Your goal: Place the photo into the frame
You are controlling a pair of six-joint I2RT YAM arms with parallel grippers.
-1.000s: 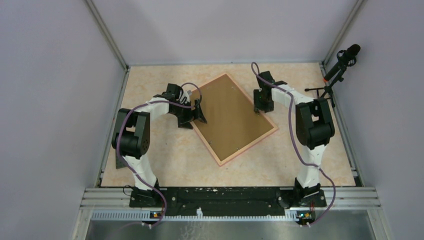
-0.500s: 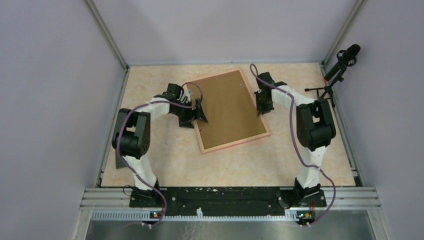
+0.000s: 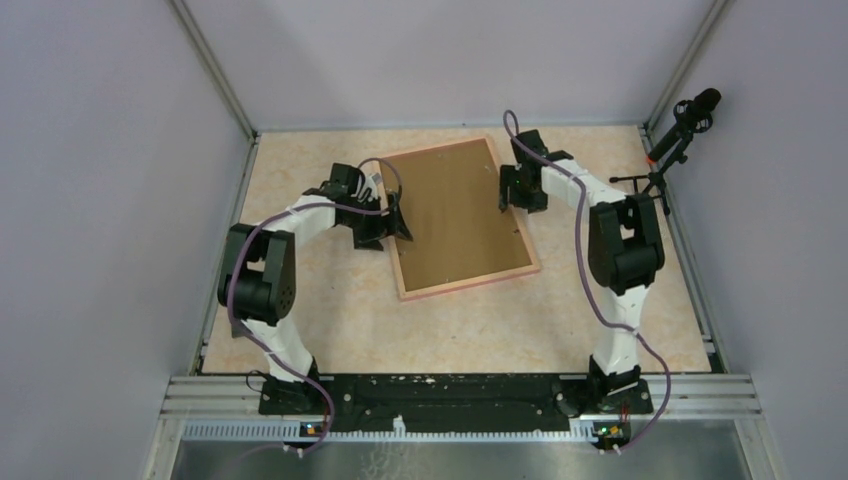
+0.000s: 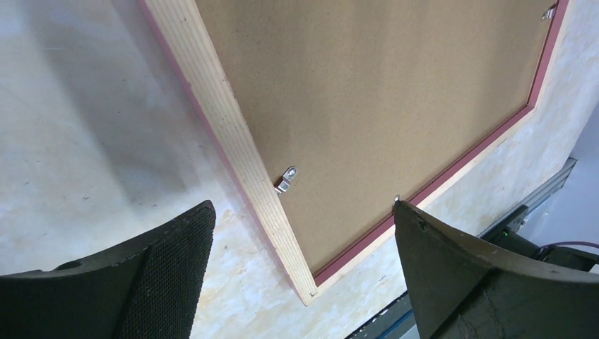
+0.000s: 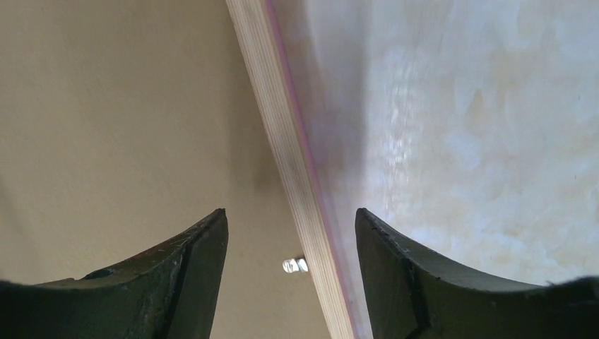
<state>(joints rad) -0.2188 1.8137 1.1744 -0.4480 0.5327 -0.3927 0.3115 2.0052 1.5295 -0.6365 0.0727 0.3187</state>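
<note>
The frame (image 3: 467, 282) lies face down on the table, its pinkish-tan rim around a brown backing board (image 3: 455, 215). The photo is hidden or out of view. My left gripper (image 3: 395, 222) stands open at the frame's left edge; in the left wrist view the left gripper (image 4: 302, 205) hangs over the rim (image 4: 233, 134) near a metal clip (image 4: 286, 178). My right gripper (image 3: 512, 190) is at the right edge. In the right wrist view the right gripper (image 5: 291, 212) is open, and the rim (image 5: 282, 127) runs between its fingers without touching them.
A microphone on a stand (image 3: 685, 125) sits at the far right corner. Grey walls enclose the tabletop (image 3: 330, 320) on three sides. A metal rail (image 3: 460, 390) carrying both arm bases runs along the near edge.
The frame has turned clockwise on the table, from a diamond tilt to nearly square with the walls. My right gripper moved slightly away with the right edge. The left gripper barely moved.
</note>
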